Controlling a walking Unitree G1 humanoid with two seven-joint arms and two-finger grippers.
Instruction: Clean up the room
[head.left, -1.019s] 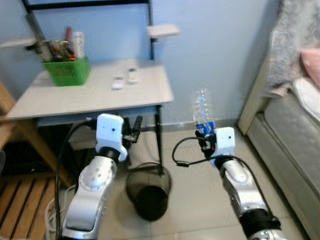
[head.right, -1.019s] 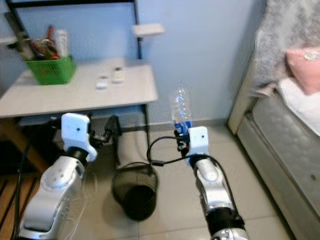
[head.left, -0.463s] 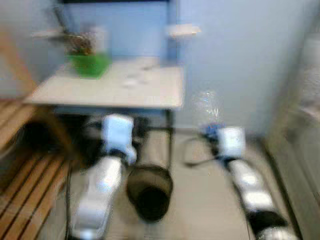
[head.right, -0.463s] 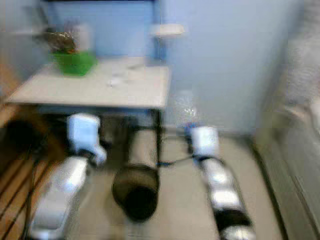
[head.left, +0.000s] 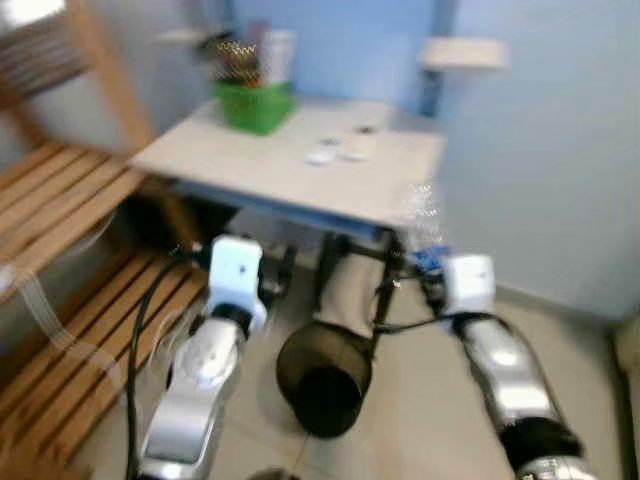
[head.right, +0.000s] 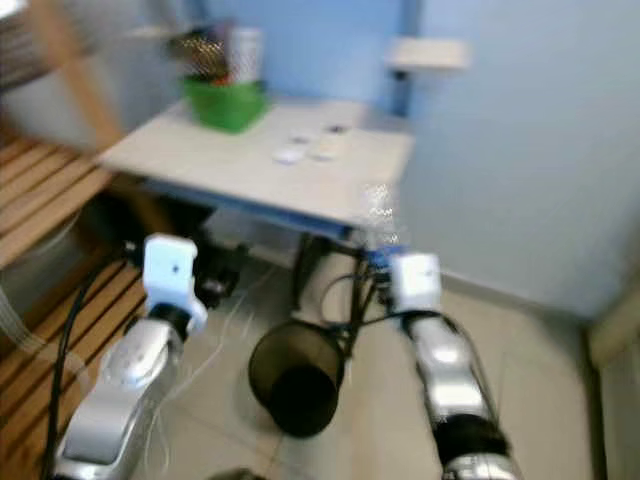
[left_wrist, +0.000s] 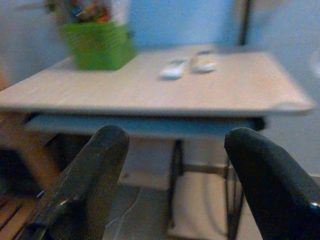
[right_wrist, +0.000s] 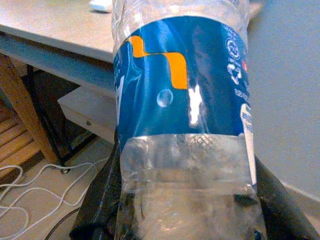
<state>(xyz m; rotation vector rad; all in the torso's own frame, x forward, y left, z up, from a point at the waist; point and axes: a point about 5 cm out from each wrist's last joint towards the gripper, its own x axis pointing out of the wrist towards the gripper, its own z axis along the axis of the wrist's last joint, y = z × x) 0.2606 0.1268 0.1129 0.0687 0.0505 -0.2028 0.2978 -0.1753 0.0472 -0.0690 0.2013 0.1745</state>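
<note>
A clear plastic bottle (right_wrist: 180, 95) with a blue and orange label stands upright in my right gripper (head.left: 432, 268), which is shut on it. The bottle (head.left: 421, 222) is held up just in front of the table's right corner, to the right of and above a black mesh bin (head.left: 322, 375) on the floor. My left gripper (left_wrist: 175, 165) is open and empty, held before the table's front edge, left of the bin.
A pale table (head.left: 260, 165) carries a green basket (head.left: 254, 104) of items and two small white remotes (head.left: 342, 150). Wooden slats (head.left: 55, 330) lie at left. White cables (head.right: 215, 345) trail on the tiled floor under the table. A blue wall stands behind.
The camera has swung left: table and bin shifted right and wooden slats came into view. The bottle stays held in my right gripper; the left stays open.
</note>
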